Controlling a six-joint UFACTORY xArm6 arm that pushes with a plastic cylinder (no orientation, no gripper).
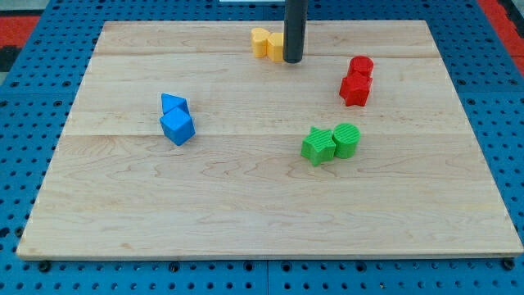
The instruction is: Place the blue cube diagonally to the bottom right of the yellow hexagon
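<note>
The blue cube [178, 128] lies at the board's left middle, touching a blue triangular block [173, 104] just above it. Two yellow blocks sit together at the view's top centre: one [260, 41] on the left and one [276, 47] partly hidden behind my rod; I cannot tell which is the hexagon. My tip [293, 61] rests on the board right beside the yellow blocks, on their right, far from the blue cube.
A red cylinder [361, 66] and a red star-like block [355, 88] sit together at the upper right. A green star [318, 146] and a green cylinder [346, 140] touch at centre right. The wooden board [262, 221] lies on a blue pegboard.
</note>
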